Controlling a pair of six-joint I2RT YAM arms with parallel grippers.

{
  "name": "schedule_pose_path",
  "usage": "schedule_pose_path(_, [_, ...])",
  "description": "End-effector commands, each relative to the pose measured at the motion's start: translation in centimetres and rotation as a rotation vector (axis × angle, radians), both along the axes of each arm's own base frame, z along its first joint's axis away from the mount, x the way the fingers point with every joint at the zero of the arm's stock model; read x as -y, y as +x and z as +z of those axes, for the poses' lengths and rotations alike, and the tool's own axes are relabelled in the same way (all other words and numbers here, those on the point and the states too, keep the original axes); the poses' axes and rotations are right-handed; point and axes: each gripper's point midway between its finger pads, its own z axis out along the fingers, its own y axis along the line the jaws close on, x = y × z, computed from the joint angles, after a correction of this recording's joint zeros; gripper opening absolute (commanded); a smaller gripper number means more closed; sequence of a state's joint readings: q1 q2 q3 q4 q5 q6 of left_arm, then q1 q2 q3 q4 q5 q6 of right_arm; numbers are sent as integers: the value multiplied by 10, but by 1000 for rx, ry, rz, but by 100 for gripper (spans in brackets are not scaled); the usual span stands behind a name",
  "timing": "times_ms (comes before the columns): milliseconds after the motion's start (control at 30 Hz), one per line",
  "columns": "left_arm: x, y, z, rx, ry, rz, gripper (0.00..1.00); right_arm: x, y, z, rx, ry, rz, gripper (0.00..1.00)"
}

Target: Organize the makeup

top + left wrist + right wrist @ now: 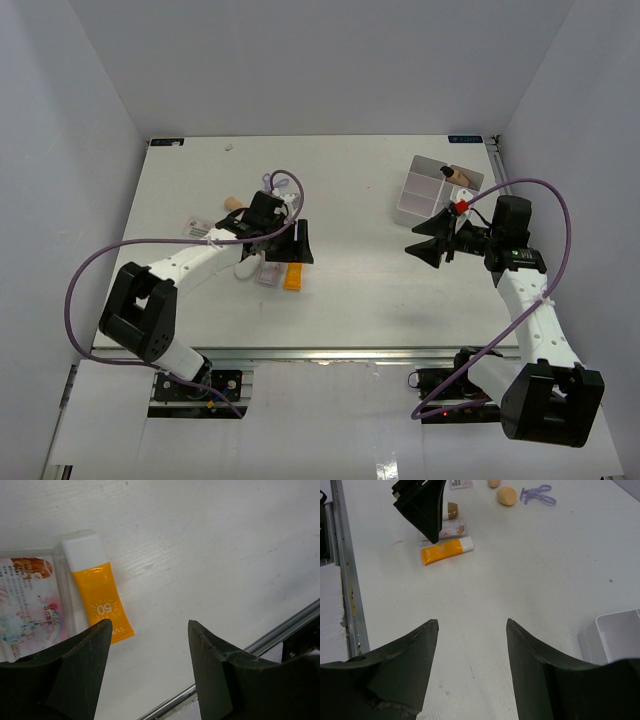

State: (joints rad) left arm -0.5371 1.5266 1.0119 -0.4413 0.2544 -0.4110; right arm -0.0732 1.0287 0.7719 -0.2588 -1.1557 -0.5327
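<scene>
Left pincer (pixel 300 243): the jaws stand well apart and we see nothing held, only bare table (pixel 360 290) between the fingers. It hangs low over the loose items on the left side.

In its wrist view the orange tube (pixel 100 600) lies flat just ahead of the left-hand finger. The white cap points away from the pincer and the tail end sits at that fingertip. The pink packet (pixel 30 605) lies alongside the tube on its outer side; we cannot tell whether they touch.

Behind the pincer's wrist, toward the far edge, we note a beige egg sponge (pixel 234 203) and the purple looped tool (pixel 283 183), apart from each other.

Right pincer (pixel 432 243): the jaws are also spread wide and empty. It hovers above the table pointing across at the left pincer, well apart from it.

The white tray (pixel 415 213) sits just beside this pincer, on its far side and slightly behind the fingertips. One beige dark-capped bottle (pixel 458 175) lies in a far compartment of the tray.
</scene>
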Motion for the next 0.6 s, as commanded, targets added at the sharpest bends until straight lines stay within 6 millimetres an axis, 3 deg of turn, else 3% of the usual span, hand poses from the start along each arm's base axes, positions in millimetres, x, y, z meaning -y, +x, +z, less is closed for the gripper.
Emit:
schedule_pose_path(0, [-4,0,-17,34,120,62,72,0,1,4,18,16,13,63])
schedule_pose_path(567, [-12,18,-46,84,312,109,73,3,2,3,3,26,9,64])
